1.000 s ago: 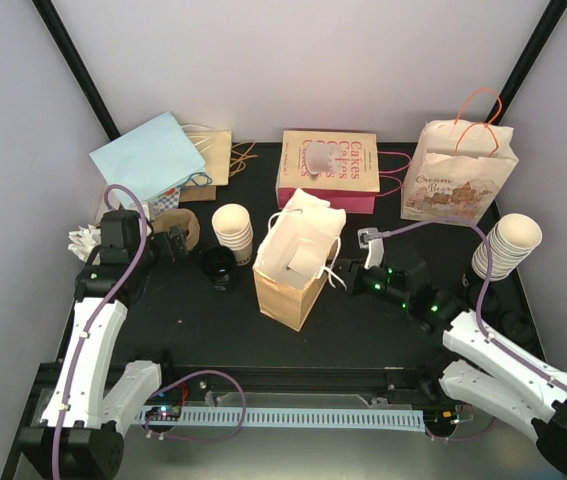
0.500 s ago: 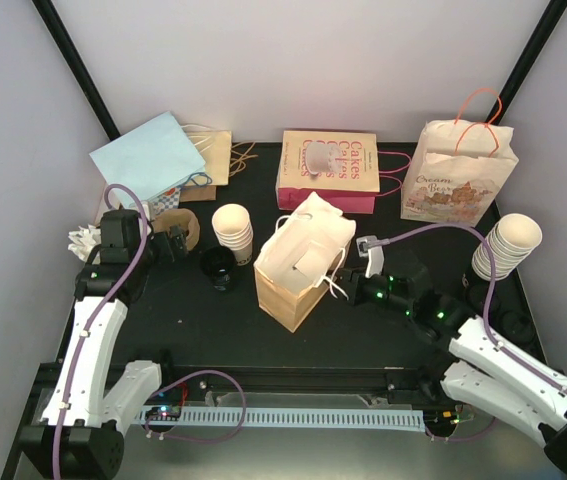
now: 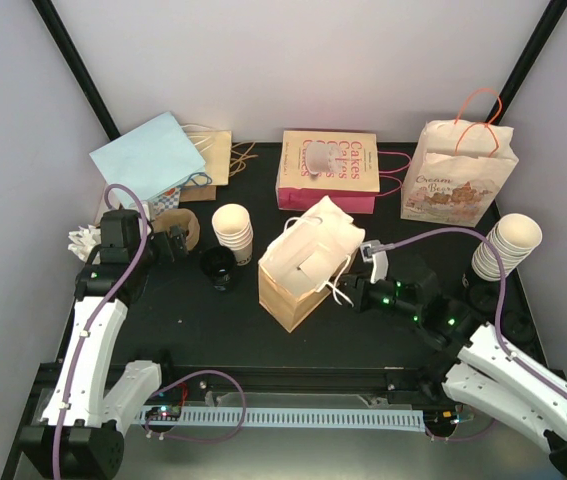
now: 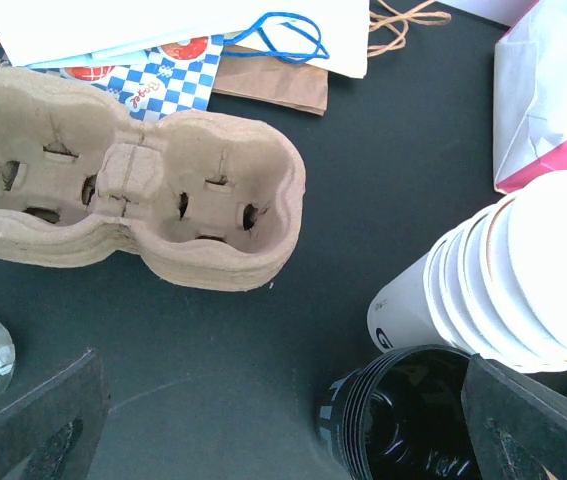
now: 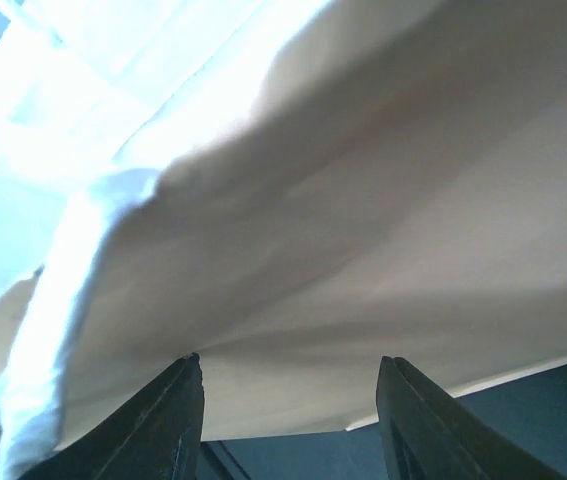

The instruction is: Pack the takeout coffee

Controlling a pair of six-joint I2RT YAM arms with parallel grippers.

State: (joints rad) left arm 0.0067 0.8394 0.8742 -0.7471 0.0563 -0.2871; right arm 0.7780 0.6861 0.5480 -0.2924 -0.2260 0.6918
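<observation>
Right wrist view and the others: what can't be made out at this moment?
Right wrist: the paper bag fills the frame; whether the right gripper touches it is unclear.
Top external: the bag's inside is too small to show whether a cup sits there.
Left wrist: the black cups run off the bottom edge, count unknown.

A lab test booth dressed as a café: white walls (image 3: 313, 60) and black poles (image 3: 78, 70) enclose a black table (image 3: 213, 330); printed bakery bags (image 3: 458, 185) stand beyond the right gripper (image 3: 347, 290), a cup stack (image 3: 232, 232) to its left.
</observation>
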